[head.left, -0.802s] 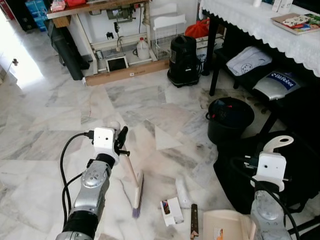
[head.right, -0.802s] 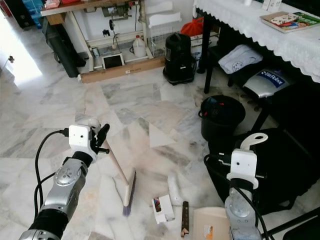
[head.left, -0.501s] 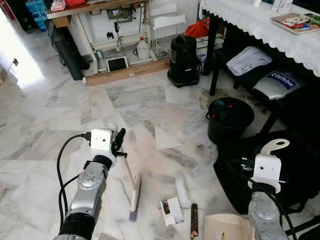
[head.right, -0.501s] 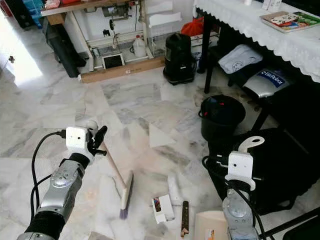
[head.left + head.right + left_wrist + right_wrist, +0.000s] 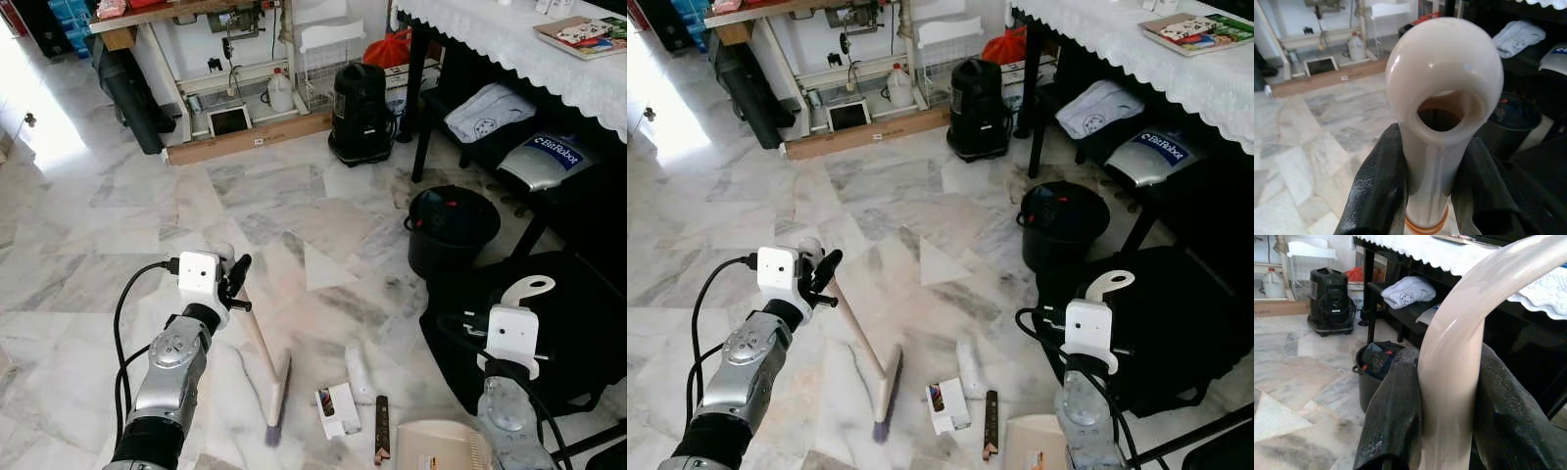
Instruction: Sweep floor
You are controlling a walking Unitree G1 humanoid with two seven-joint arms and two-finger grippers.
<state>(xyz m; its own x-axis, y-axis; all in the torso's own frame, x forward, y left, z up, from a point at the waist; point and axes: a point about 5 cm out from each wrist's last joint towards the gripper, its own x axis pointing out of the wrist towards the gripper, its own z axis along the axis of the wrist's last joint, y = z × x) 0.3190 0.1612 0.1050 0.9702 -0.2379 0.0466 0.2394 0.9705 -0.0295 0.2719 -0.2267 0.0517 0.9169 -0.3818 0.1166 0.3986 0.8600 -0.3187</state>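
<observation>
**Mid-sweep, litter not yet in the pan**

The left end effector is clamped on the cream plastic broom, bristles on the marble floor beside a small white carton. The right end effector grips the beige dustpan. Next: push litter panward.

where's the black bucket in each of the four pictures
Left eye view: black bucket right of centre, beside the table leg.
Right eye view: same spot, right of centre.
Left wrist view: behind the broom handle, partly hidden.
Right wrist view: beside the dustpan handle, by the fingers.
Shared landmark: black vacuum cleaner by the wall.
</observation>
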